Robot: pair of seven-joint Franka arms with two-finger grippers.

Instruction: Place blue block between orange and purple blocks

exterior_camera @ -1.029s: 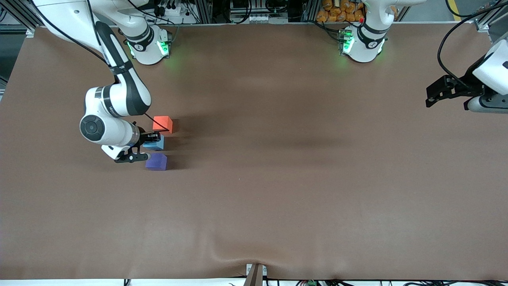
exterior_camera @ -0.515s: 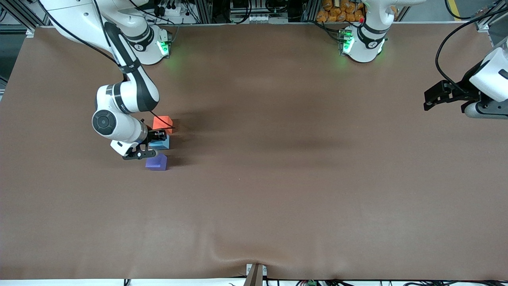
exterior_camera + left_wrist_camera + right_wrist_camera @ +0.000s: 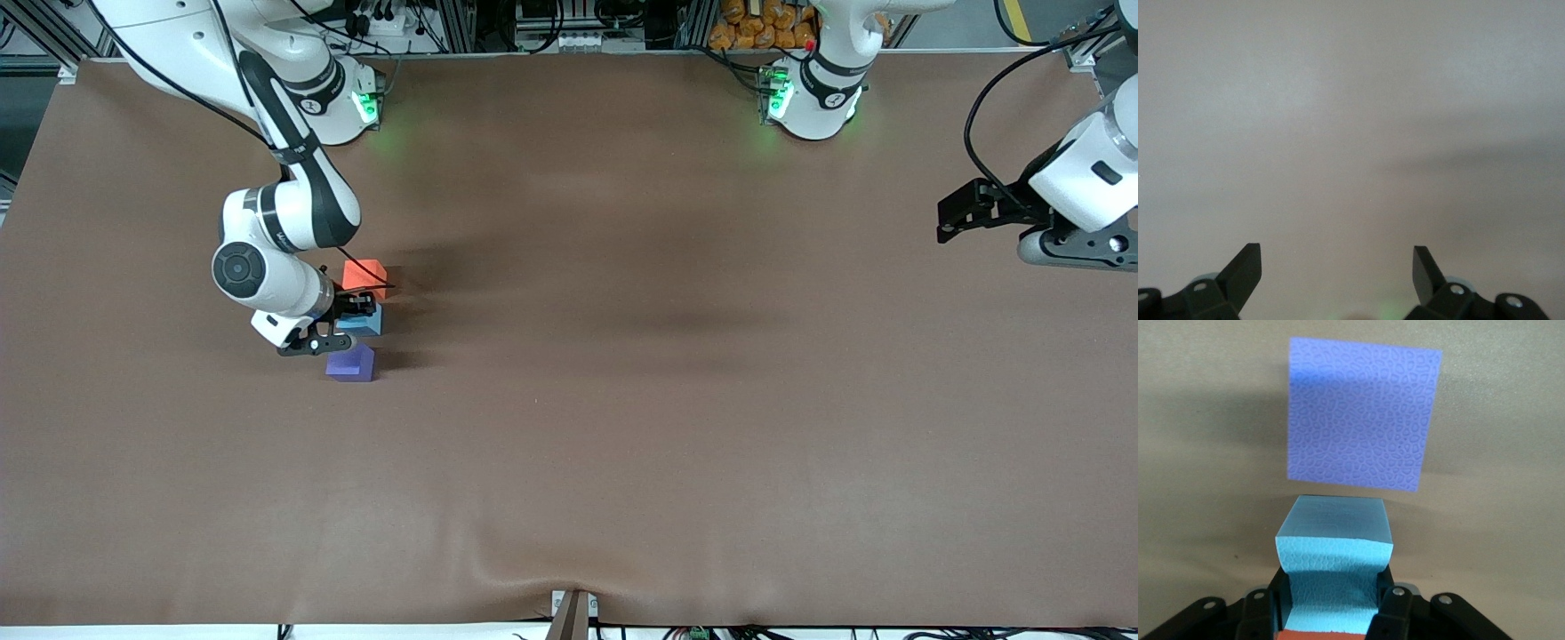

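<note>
The blue block [image 3: 363, 322] sits between the orange block [image 3: 363, 275] and the purple block [image 3: 350, 362] toward the right arm's end of the table. My right gripper [image 3: 354, 313] is shut on the blue block, its fingers squeezing its sides. In the right wrist view the blue block [image 3: 1333, 573] is pinched between the fingers [image 3: 1388, 610], the purple block [image 3: 1361, 423] lies just past it and a strip of the orange block [image 3: 1321, 635] shows by the gripper base. My left gripper [image 3: 949, 216] is open and empty over the left arm's end of the table; it waits.
A brown mat [image 3: 622, 400] covers the table. The two arm bases [image 3: 333, 102] stand along the edge farthest from the front camera. The left wrist view shows only bare mat [image 3: 1351, 133].
My right gripper has shifted slightly with the blue block toward the gap between the orange and purple blocks. The left arm has drifted a little toward the table's middle.
</note>
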